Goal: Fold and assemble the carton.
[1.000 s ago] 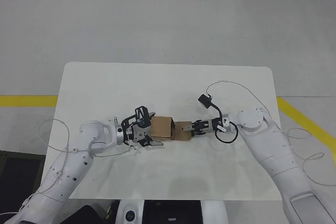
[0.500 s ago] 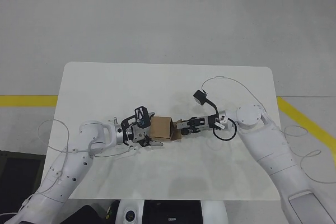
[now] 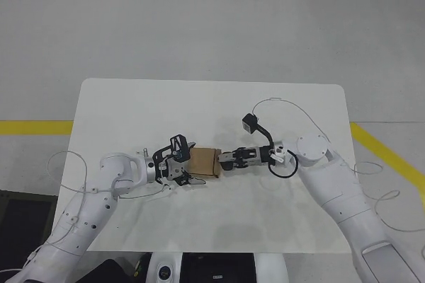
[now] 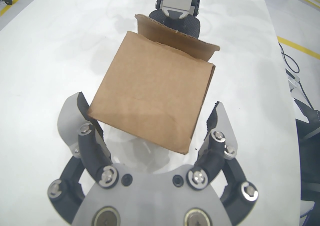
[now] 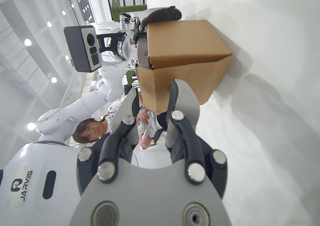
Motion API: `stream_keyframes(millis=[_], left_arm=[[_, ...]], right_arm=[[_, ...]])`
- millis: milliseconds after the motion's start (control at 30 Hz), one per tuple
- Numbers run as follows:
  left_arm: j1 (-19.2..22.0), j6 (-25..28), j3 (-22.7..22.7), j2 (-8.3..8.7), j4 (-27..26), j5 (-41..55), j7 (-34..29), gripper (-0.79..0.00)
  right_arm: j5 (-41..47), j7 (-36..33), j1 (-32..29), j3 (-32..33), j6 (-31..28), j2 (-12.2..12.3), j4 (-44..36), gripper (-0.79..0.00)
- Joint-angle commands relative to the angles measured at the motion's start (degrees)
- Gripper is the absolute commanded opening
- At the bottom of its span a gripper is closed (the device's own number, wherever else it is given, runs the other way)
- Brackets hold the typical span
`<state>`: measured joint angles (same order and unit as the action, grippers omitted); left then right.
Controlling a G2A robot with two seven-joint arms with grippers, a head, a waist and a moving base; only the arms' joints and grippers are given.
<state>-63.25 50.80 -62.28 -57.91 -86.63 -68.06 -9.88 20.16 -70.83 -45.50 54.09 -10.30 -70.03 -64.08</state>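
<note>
On the white table (image 3: pixel 127 106) the brown carton (image 3: pixel 205 160) lies near the middle, the left end effector (image 4: pixel 148 106) spread wide around one carton end, gripping nothing, the right end effector (image 5: pixel 153 89) partly open, against the outside of the opposite end's flap (image 4: pixel 175 39).

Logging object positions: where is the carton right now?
Top view: the carton sits near the table's middle, between the left gripper and the right gripper, which is at its flap end.
</note>
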Motion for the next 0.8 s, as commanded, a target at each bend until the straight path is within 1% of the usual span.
stream_keyframes(millis=[0, 133, 167, 200, 467, 567, 767], left_arm=[[0.0, 0.0, 0.0, 0.00, 0.0, -0.1, 0.1, 0.000], [0.0, 0.1, 0.0, 0.02, 0.1, -0.2, 0.1, 0.000], [0.0, 0.1, 0.0, 0.03, 0.1, -0.3, 0.1, 0.000], [0.0, 0.1, 0.0, 0.03, 0.1, -0.3, 0.1, 0.000], [0.0, 0.2, 0.0, 0.07, 0.2, -0.5, 0.1, 0.000], [-0.1, 0.2, 0.0, 0.08, 0.2, -0.5, 0.2, 0.000], [-0.1, 0.3, -0.1, 0.10, 0.2, -0.6, 0.3, 0.000]], right_arm=[[0.6, 0.1, -0.1, -0.1, -0.2, -0.1, 0.1, -0.588], [0.4, 0.2, -0.2, -0.6, -0.4, -0.2, 0.6, -0.613], [0.4, 0.2, -0.2, -0.7, -0.4, -0.3, 0.6, -0.634], [0.3, 0.2, -0.2, -0.8, -0.4, -0.3, 0.7, -0.637], [-0.8, -0.2, 0.2, -1.8, -0.1, -0.5, 1.2, -0.613], [-1.4, -0.3, 0.3, -2.1, 0.1, -0.5, 1.4, -0.622], [-2.5, -0.6, 0.5, -2.6, 0.5, -0.5, 1.6, -0.616]])
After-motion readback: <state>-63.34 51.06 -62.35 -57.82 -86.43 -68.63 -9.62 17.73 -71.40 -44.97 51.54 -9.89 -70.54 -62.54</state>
